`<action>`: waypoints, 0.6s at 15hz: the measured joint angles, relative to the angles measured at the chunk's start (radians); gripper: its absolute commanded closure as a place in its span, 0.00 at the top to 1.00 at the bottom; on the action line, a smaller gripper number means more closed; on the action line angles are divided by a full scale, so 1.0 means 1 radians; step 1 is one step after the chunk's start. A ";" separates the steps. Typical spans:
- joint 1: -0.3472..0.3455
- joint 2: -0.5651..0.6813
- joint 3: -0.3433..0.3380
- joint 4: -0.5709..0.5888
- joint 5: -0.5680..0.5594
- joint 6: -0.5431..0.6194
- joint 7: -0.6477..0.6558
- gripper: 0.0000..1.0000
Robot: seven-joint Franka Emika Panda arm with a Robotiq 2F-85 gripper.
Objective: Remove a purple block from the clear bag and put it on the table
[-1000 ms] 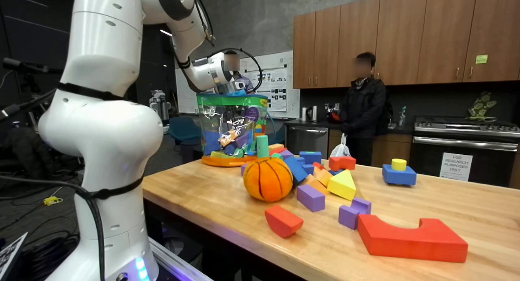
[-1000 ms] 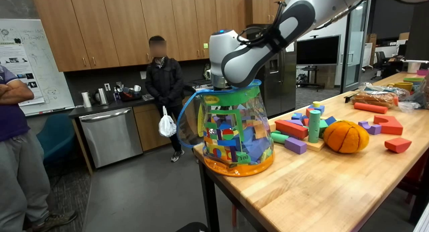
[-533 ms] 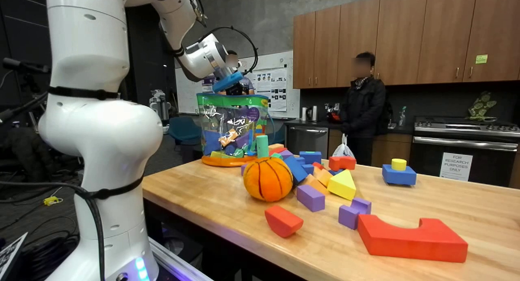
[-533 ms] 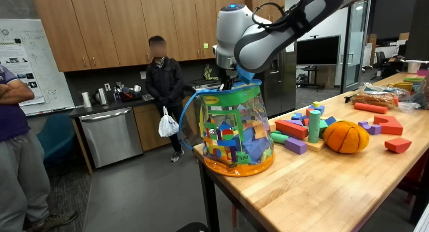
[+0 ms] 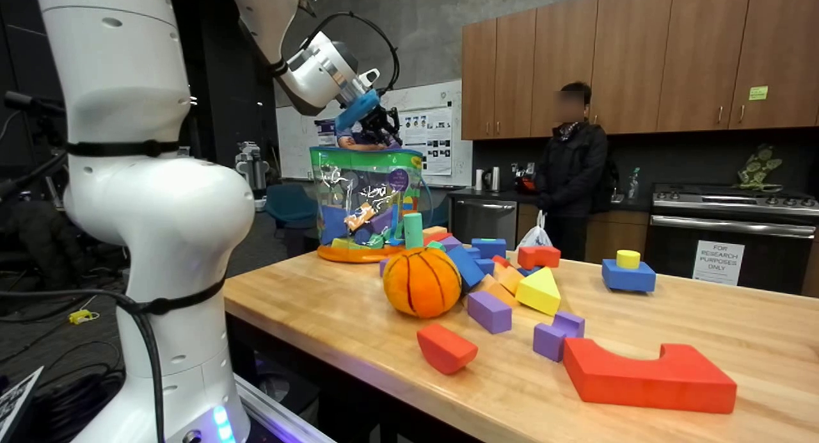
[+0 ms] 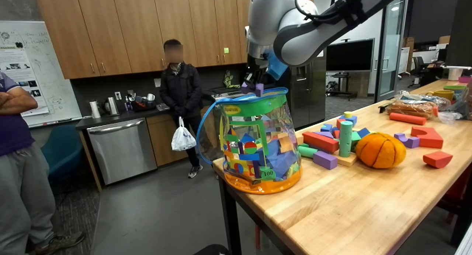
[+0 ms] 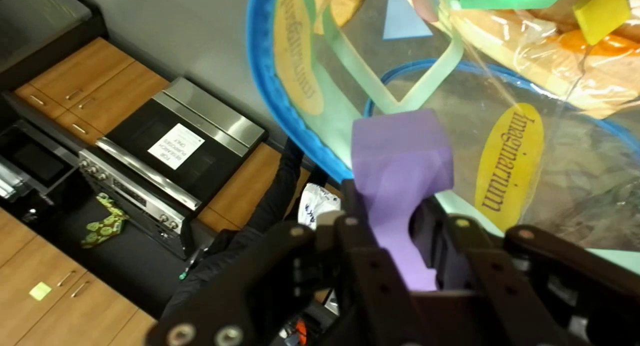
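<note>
A purple block [image 7: 395, 178] (one side hollowed) hangs at the mouth of the upright clear bag [image 6: 258, 109] on the table [image 6: 343, 203].

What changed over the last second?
The tool rose up out of the clear bag, bringing a purple arch block out in its grip; the grasping itself isn't shown. The white plastic bag turned slightly. Unmoved: clear bag, orange ball, loose blocks on the table.

Glossy white rounded arm [image 5: 153, 200]; black straps [image 5: 121, 150], black cables [image 5: 156, 372]; glowing blue lights [image 5: 222, 424]; blue wrist piece [image 5: 358, 110]; black tool [image 7: 392, 196], round metal screws [image 7: 229, 335].
</note>
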State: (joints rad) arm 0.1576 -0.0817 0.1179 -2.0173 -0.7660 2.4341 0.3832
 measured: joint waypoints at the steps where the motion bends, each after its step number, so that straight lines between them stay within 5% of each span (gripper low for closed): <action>1: -0.007 -0.011 0.001 -0.003 -0.022 0.000 0.031 0.07; 9: -0.082 -0.085 0.001 -0.042 -0.114 0.000 0.243 0.07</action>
State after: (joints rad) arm 0.0756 -0.1665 0.1185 -2.0594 -0.8803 2.4341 0.6262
